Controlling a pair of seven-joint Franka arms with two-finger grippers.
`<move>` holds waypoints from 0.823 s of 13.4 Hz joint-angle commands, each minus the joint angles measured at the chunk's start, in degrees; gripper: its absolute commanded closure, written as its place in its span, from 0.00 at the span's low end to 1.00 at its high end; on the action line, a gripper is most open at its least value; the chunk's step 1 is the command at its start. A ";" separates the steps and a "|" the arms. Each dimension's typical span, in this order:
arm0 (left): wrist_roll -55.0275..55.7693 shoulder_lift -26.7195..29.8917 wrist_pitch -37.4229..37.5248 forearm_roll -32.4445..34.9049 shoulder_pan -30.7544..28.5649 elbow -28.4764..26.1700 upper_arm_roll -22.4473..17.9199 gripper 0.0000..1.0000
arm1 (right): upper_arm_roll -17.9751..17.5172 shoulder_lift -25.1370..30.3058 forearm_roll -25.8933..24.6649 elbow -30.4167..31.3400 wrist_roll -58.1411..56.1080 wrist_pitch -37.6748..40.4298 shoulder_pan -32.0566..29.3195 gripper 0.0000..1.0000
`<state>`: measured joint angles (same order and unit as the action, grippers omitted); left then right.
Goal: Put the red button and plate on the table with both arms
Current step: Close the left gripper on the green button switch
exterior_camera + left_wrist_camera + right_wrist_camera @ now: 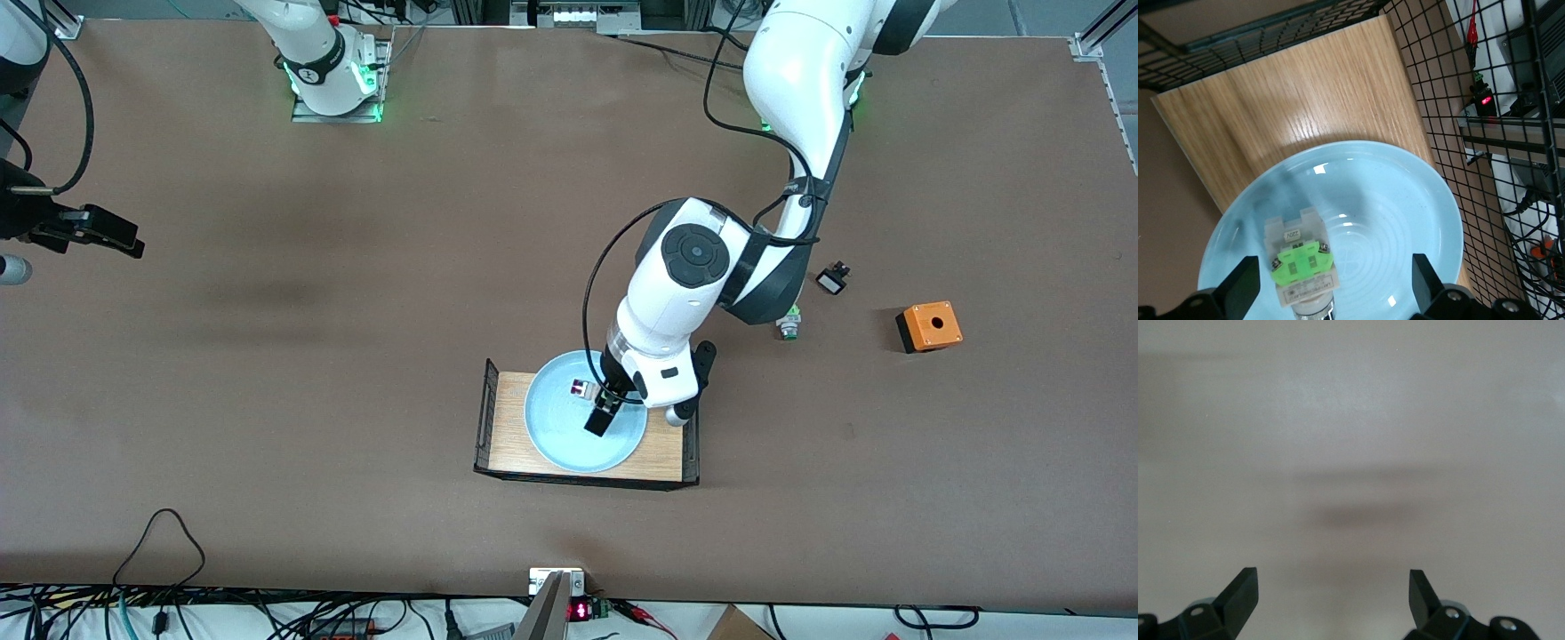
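Red button (pixel 1300 261): lies in the plate, green block up, between the left claw's spread fingers, touching neither.
Plate (pixel 544 443): pale blue, resting on a small wooden tray (pixel 508 427) with black wire ends, at the camera-side middle of the counter (pixel 267 400).
Left claw (pixel 603 413): open, poised just over the button inside the plate.
Right claw (pixel 1331 595): open, holding nothing, waiting over bare counter at the right arm's end.
Step in hand: by my reading, the first pick, the left arm about to grasp the button.
Next move: lower a little, close on the button's body squarely, lift clear of the rim, then set it on the counter; the plate follows.
Other parts: a green-capped button (pixel 789 325), a black-and-white piece (pixel 832 281) and an orange box (pixel 929 326) lie toward the left arm's end.
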<state>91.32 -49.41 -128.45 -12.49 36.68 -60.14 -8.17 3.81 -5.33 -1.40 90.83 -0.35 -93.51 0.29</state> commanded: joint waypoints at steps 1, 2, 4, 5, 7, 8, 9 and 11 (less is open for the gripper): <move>0.87 -1.92 -0.05 -0.08 0.85 2.48 -1.58 0.02 | -0.03 0.41 0.96 0.14 -0.70 0.08 -0.38 0.00; 0.87 -2.01 -0.05 -0.08 1.02 2.48 -1.67 0.05 | -0.03 0.41 1.04 0.14 -0.70 0.08 -0.38 0.00; 0.87 -2.01 -0.05 -0.08 1.20 2.48 -1.94 0.12 | -0.03 0.41 0.96 0.14 -0.70 0.17 -0.38 0.00; 0.87 -2.10 -0.05 -0.08 1.29 2.48 -2.03 0.16 | -0.03 0.41 1.04 0.05 -0.70 0.17 -0.38 0.00; 0.79 -2.10 -0.05 -0.08 1.29 2.48 -2.03 0.23 | -0.03 0.41 1.04 0.14 -0.70 0.08 -0.38 0.00; 0.79 -2.10 -0.05 0.01 1.29 2.48 -2.03 0.26 | -0.03 0.41 1.04 0.14 -0.70 0.17 -0.47 0.00; 0.87 -2.10 -0.05 0.36 1.37 2.48 -2.03 0.30 | 0.06 0.41 0.96 0.14 -0.70 0.17 -0.47 0.00; 1.05 -2.10 0.04 1.94 2.08 2.48 -2.20 0.40 | 0.06 0.41 1.04 0.14 -0.70 0.08 -0.47 0.00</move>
<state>91.32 -50.15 -128.47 -12.06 37.51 -59.99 -9.03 3.86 -5.33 -1.40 90.83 -0.35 -93.51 0.24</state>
